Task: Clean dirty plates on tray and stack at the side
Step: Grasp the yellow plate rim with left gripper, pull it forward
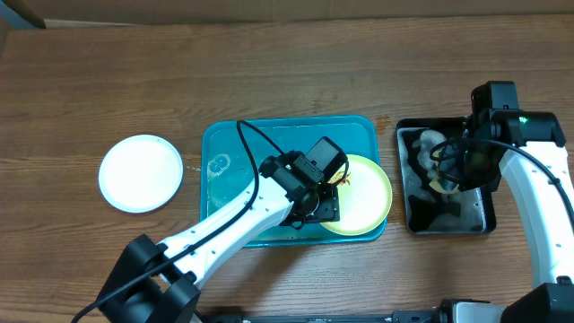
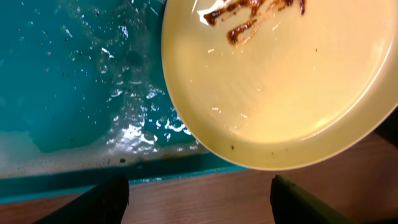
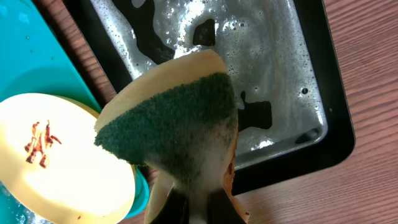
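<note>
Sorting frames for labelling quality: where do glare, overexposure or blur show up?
Overhead: the white plate is blown out, nearly featureless. Left wrist: sharp glints on the wet tray; the tool's fingers are dark, soft. Right wrist: the sponge is crisp; foam in the black tray glares.

Smeared plate (image 2: 292, 93) on wet tray (image 2: 62, 93)
</note>
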Controlling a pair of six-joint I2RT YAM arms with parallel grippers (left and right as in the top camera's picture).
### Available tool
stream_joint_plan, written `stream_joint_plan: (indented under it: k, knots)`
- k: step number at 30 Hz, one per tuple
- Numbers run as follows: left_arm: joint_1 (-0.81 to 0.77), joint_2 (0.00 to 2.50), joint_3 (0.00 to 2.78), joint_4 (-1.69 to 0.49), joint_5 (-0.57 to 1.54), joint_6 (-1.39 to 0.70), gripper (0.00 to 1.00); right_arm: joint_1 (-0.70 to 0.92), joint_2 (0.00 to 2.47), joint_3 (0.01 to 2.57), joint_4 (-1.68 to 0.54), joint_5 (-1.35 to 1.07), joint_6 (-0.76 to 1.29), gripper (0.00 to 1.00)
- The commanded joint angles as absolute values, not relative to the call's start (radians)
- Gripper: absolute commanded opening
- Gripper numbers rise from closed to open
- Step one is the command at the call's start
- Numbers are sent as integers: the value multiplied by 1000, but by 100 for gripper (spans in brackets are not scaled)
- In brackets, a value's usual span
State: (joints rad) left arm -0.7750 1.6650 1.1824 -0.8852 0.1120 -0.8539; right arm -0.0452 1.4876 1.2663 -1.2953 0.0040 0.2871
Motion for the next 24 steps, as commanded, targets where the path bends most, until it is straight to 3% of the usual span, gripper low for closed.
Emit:
stream_joint_plan:
  k: [1, 6, 11, 14, 24]
  knots:
    - [-780, 1718, 1178, -874, 75, -912, 73, -49, 1483, 1264, -1292, 1, 280, 4]
    - [-780, 1790, 1178, -851, 78, -914, 73, -49, 1483, 1264, -1292, 1, 279, 4]
    - [-780, 1846, 1178, -830, 78, -913, 53, -49, 1483, 1264, -1292, 1, 280, 4]
    - [-778, 1860, 1178, -833, 77, -913, 34, -49, 1483, 1264, -1292, 1, 280, 4]
    - [-710, 1860, 1179, -873, 41, -858, 11, -49, 1483, 1264, -1293, 1, 279, 4]
